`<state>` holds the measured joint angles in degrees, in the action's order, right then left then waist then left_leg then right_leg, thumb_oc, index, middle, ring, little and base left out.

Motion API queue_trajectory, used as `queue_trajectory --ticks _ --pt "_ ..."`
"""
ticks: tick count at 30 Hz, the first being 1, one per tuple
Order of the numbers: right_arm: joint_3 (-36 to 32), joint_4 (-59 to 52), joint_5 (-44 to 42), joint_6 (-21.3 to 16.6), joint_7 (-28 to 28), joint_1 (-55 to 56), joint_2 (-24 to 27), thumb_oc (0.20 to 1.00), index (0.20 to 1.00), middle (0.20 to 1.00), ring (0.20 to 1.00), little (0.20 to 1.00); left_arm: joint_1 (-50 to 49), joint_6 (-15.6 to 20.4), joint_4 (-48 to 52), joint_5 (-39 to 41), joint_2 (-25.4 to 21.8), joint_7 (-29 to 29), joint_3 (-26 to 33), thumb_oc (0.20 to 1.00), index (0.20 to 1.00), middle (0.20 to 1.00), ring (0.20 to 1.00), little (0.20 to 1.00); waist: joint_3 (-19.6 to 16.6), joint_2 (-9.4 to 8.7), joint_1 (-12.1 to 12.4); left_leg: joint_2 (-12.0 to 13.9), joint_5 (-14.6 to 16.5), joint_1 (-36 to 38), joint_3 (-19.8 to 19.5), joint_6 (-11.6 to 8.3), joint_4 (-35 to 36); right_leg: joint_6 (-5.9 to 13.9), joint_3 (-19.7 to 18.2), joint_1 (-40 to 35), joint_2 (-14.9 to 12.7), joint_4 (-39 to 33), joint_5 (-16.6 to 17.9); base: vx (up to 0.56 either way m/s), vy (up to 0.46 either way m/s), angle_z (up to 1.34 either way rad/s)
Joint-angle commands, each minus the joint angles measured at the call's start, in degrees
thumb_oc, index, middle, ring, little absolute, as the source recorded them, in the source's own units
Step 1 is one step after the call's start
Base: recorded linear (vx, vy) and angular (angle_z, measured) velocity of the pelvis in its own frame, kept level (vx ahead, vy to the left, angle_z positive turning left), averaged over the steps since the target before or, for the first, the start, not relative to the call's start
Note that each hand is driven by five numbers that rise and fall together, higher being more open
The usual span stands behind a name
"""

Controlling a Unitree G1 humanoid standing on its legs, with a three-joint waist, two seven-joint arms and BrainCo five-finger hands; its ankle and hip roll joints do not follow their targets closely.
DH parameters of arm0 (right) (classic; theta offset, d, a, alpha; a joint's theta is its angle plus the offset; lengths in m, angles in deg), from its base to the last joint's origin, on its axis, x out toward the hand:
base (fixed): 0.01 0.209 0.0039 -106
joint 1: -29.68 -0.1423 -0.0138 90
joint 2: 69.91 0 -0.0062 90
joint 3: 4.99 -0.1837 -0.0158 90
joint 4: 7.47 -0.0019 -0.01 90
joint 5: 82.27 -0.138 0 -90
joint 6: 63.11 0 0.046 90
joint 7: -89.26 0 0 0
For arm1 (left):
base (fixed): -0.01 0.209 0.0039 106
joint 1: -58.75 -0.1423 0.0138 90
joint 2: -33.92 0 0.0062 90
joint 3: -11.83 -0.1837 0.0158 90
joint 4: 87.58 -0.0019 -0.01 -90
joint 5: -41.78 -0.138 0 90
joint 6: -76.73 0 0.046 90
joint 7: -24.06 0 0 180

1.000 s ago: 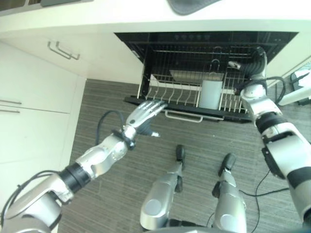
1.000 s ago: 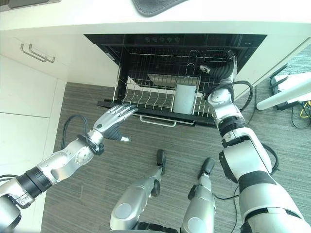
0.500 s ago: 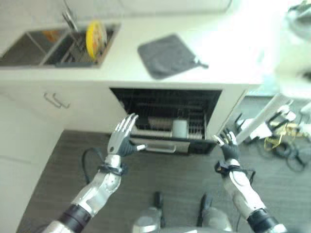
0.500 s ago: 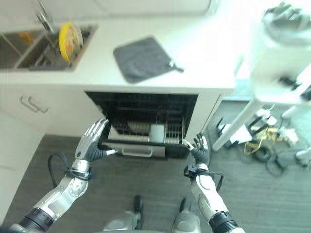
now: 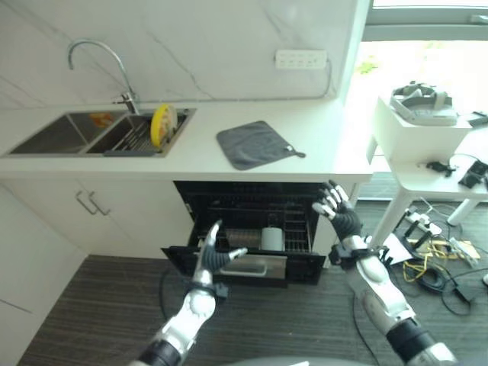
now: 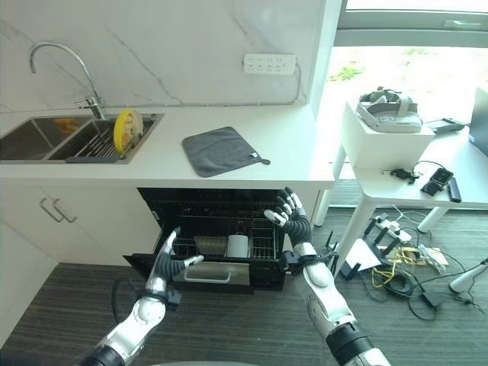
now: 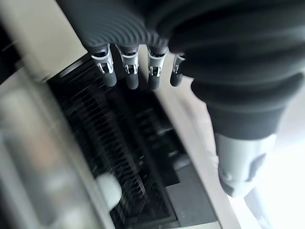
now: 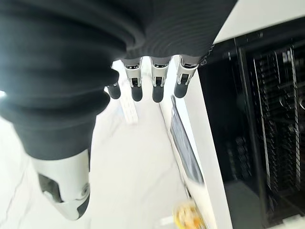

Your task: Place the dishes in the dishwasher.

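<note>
Right hand [image 6: 290,216] now outside dishwasher [image 6: 221,244]

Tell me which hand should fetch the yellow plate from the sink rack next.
Probably the left hand: the yellow plate stands in the sink on the robot's left. The right hand is farther over, by the dishwasher's right edge. Both are open and empty.

Both hands, left hand [image 5: 209,250] and right hand [image 5: 338,211], hover with straight fingers before the open dishwasher [image 5: 252,229], while a yellow plate [image 5: 162,125] stands in the sink [image 5: 53,137].
</note>
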<state>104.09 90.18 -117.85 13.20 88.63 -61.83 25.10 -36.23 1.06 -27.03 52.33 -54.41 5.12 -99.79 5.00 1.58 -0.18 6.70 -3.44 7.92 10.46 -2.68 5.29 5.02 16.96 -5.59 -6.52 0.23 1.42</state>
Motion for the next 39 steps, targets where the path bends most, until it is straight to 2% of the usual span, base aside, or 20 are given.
queue_trajectory --ticks 1,3,6,11,12,15,17,20,21,22,23,24,27,29,32,33,34,36,38,39 --pt "-2.5 -3.0 -4.5 -0.2 6.9 -4.0 -0.7 1.0 1.0 1.0 1.0 1.0 3.3 4.6 0.7 11.4 -2.1 6.7 3.6 1.0 1.0 1.0 1.0 1.0 2.3 -3.17 -0.7 -2.4 2.4 3.3 3.5 -0.13 -0.3 1.06 -1.7 -4.7 -0.9 -4.0 1.6 -0.03 -0.062 -0.1" --pt "-5.4 -4.7 -4.2 -0.9 8.6 -1.2 -0.4 1.0 1.0 1.0 1.0 1.0 1.1 5.4 1.6 14.5 -0.8 11.0 6.9 1.0 1.0 1.0 1.0 1.0 2.1 -3.45 -1.0 -2.4 2.4 3.0 3.7 -0.17 -0.3 1.33 -1.9 -4.3 -0.9 -4.0 2.0 -0.04 -0.058 -0.07" --pt "-8.1 -7.1 -5.2 -2.8 11.2 0.6 0.8 1.0 1.0 1.0 1.0 1.0 0.9 5.4 8.4 16.1 -2.4 15.8 8.6 1.0 1.0 1.0 1.0 1.0 2.5 -3.55 -1.4 -2.3 2.4 2.5 3.8 0.01 -0.4 1.26 -2.3 -3.7 -0.8 -4.1 2.2 -0.1 -0.019 -0.06" --pt "-8.6 -5.3 -4.9 -3.4 12.9 0.1 1.6 1.0 1.0 1.0 1.0 1.0 3.5 3.6 14.5 15.4 -6.0 14.7 10.0 1.0 1.0 1.0 1.0 1.0 1.8 -3.15 -1.3 -3.0 2.9 2.5 2.8 0.12 -0.3 1.28 -2.9 -4.0 -0.4 -4.8 2.2 -0.01 0.002 -0.01" --pt "-9.1 -7.3 -4.9 -1.8 12.8 -12.0 1.2 1.0 1.0 1.0 1.0 1.0 17.8 1.0 28.7 10.4 -7.5 14.4 12.1 1.0 1.0 1.0 1.0 1.0 1.3 -2.94 -0.5 -6.9 4.2 1.6 -0.2 1.69 -0.7 -0.62 -5.4 -3.0 3.3 -5.1 0.8 0.0 0.0 0.0" --pt "-9.7 -9.3 -4.3 -2.4 12.5 -11.1 1.2 1.0 1.0 1.0 1.0 1.0 17.8 0.5 28.9 11.6 -7.8 15.5 12.4 1.0 1.0 1.0 1.0 1.0 1.0 -2.64 -0.8 -7.1 4.1 1.5 -0.9 1.67 -0.6 -0.65 -6.0 -3.1 3.6 -5.2 0.6 0.04 -0.024 -0.02" --pt "-10.1 -10.2 -3.5 -2.4 9.4 -10.3 1.1 1.0 1.0 1.0 1.0 1.0 17.4 -1.0 29.7 11.6 -7.6 15.5 12.1 1.0 1.0 1.0 1.0 1.0 0.9 -2.59 -1.0 -7.2 4.0 1.5 -1.5 1.73 -0.6 -0.83 -6.5 -3.3 3.9 -5.2 0.6 0.05 -0.043 0.09" --pt "-10.7 -10.7 -2.4 0.6 7.2 -8.8 1.1 1.0 1.0 1.0 1.0 1.0 16.3 -1.9 29.6 11.8 -7.2 15.2 12.2 1.0 1.0 1.0 1.0 1.0 0.6 -2.63 -1.3 -7.6 4.4 1.7 -1.9 1.89 -1.3 -1.12 -7.5 -3.3 4.3 -5.2 0.5 0.06 -0.043 0.06" --pt "-10.9 -10.9 -1.8 1.1 7.0 -7.8 1.6 1.0 1.0 1.0 1.0 1.0 15.7 -1.9 30.0 11.5 -7.1 14.9 12.4 1.0 1.0 1.0 1.0 1.0 0.7 -2.89 -1.5 -8.2 5.8 1.0 -1.0 1.86 -4.6 -1.19 -8.0 -3.0 4.0 -5.2 0.7 0.04 -0.025 0.02" --pt "-12.0 -11.4 -2.0 1.1 7.6 -6.8 2.3 1.0 1.0 1.0 1.0 1.0 15.0 -1.9 30.5 11.7 -7.1 15.6 12.8 1.0 1.0 1.0 1.0 1.0 1.2 -3.28 -1.9 -8.5 7.0 -0.4 1.2 1.65 -9.2 -1.33 -7.8 -2.7 3.2 -5.2 1.0 -0.02 0.05 0.08" --pt "-13.2 -12.4 -2.6 0.4 6.4 -6.0 3.6 1.0 1.0 1.0 1.0 1.0 14.8 -1.9 30.8 11.4 -6.9 16.3 12.3 1.0 1.0 1.0 1.0 1.0 2.3 -4.02 -2.0 -6.4 5.7 -4.6 3.2 0.18 -17.5 -1.68 -6.8 -2.0 2.0 -5.2 1.7 -0.09 0.219 0.43" --pt "-13.4 -11.9 -3.3 0.6 4.8 -7.1 4.0 1.0 1.0 1.0 1.0 1.0 15.3 -1.8 30.2 11.4 -6.6 16.4 11.6 1.0 1.0 1.0 1.0 1.0 2.8 -4.04 -2.3 -4.1 4.5 -5.2 2.8 -0.81 -18.3 -1.68 -6.6 -1.6 1.5 -5.2 2.1 -0.09 0.405 0.58" --pt "-13.9 -11.4 -4.5 0.4 2.8 -8.3 3.8 1.0 1.0 1.0 1.0 1.0 14.8 -2.1 29.8 13.5 -6.3 16.0 11.4 1.0 1.0 1.0 1.0 1.0 2.8 -2.6 -2.7 1.6 -0.6 -1.6 -1.3 -3.02 -8.6 -0.2 -8.7 -1.8 -0.1 -5.2 2.3 0.04 0.615 0.22" --pt "-15.1 -12.4 -4.9 0.3 1.4 -8.3 5.5 1.0 1.0 1.0 1.0 1.0 14.7 -2.3 29.8 13.7 -6.7 15.8 11.5 1.0 1.0 1.0 1.0 1.0 2.6 -2.04 -3.4 4.0 -1.4 0.3 -1.6 -3.86 -3.4 1.6 -8.9 -1.6 -2.7 -5.2 2.9 0.02 0.755 -0.1" --pt "-18.1 -13.5 -4.6 -2.2 -1.7 -7.3 6.1 1.0 1.0 1.0 1.0 1.0 16.2 -1.7 28.8 12.9 -7.0 16.3 10.1 1.0 1.0 1.0 1.0 1.0 2.7 -1.22 -5.2 3.7 0.0 1.3 4.5 -4.0 -0.3 5.64 -4.8 -0.7 -8.6 -4.3 4.7 -0.03 0.665 0.14" --pt "-19.0 -13.9 -4.8 -2.7 -2.2 -6.4 5.4 1.0 1.0 1.0 1.0 1.0 16.8 -1.9 29.1 12.2 -7.4 15.6 9.4 1.0 1.0 1.0 1.0 1.0 3.1 -1.22 -4.7 2.2 0.6 0.7 3.0 -3.24 -0.3 6.37 -4.3 -0.4 -10.4 -3.3 5.5 -0.02 0.725 0.61" --pt "-19.7 -13.9 -4.8 -2.9 -1.7 -4.9 4.5 1.0 1.0 1.0 1.0 1.0 17.2 -2.9 29.0 10.9 -7.2 14.8 9.1 1.0 1.0 1.0 1.0 1.0 3.6 -1.3 -4.2 -0.4 1.5 0.3 1.8 -1.52 -0.4 6.12 -3.6 0.3 -12.4 -0.8 6.1 0.02 0.673 0.63" --pt "-20.6 -14.5 -4.3 -2.0 0.0 -3.3 3.8 1.0 1.0 1.0 1.0 1.0 16.1 -3.0 29.0 10.6 -8.1 14.2 10.3 1.0 1.0 1.0 1.0 1.0 4.1 -1.46 -3.4 -3.2 2.5 0.7 2.9 0.37 -0.6 5.48 -0.5 2.3 -13.4 5.5 7.7 0.03 0.581 0.63" --pt "-20.7 -15.0 -5.1 -2.3 0.9 -2.2 3.1 1.0 1.0 1.0 1.0 1.0 13.9 -2.7 30.1 10.7 -9.1 14.9 13.0 1.0 1.0 1.0 1.0 1.0 4.6 -1.03 -2.6 -3.6 2.7 0.9 4.8 1.59 -0.3 4.74 0.6 4.7 -11.2 14.2 5.3 0.03 0.453 0.06" --pt "-21.5 -15.9 -5.2 -2.5 2.1 0.0 2.5 1.0 1.0 1.0 1.0 1.0 13.1 -1.5 30.4 10.5 -9.5 16.6 15.1 1.0 1.0 1.0 1.0 1.0 4.8 -1.86 -3.7 -5.9 3.7 0.3 4.6 3.86 -0.4 2.77 -1.5 5.6 0.3 16.5 -0.3 0.09 0.34 -0.28"
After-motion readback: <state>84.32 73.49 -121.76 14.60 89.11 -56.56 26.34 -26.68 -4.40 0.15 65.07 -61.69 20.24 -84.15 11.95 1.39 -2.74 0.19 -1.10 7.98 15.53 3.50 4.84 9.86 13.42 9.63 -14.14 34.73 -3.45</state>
